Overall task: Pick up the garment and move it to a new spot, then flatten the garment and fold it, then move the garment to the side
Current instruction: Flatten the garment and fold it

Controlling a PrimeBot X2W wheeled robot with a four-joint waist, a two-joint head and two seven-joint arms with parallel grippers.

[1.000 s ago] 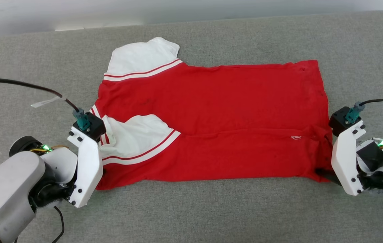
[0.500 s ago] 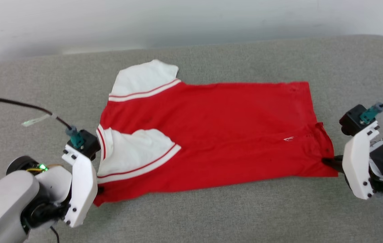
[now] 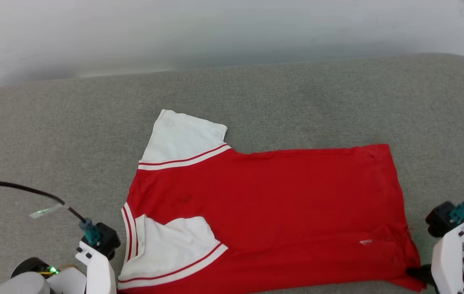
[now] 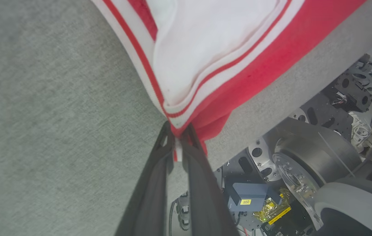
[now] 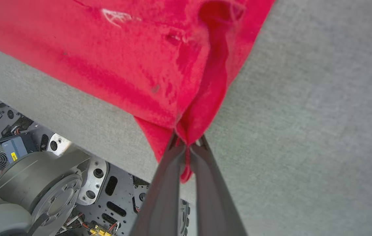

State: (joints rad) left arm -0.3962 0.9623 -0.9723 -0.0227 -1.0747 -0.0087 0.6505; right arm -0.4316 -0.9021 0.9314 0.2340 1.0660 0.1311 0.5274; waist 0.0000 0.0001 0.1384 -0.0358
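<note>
Left gripper [image 4: 179,129] and right gripper [image 5: 187,141] each pinch the garment [image 3: 277,196].

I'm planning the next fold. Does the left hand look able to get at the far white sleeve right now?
Probably not yet: the left hand is shut on a near corner of the garment. The far white sleeve lies flat and uncovered, so letting go should free the way.
</note>
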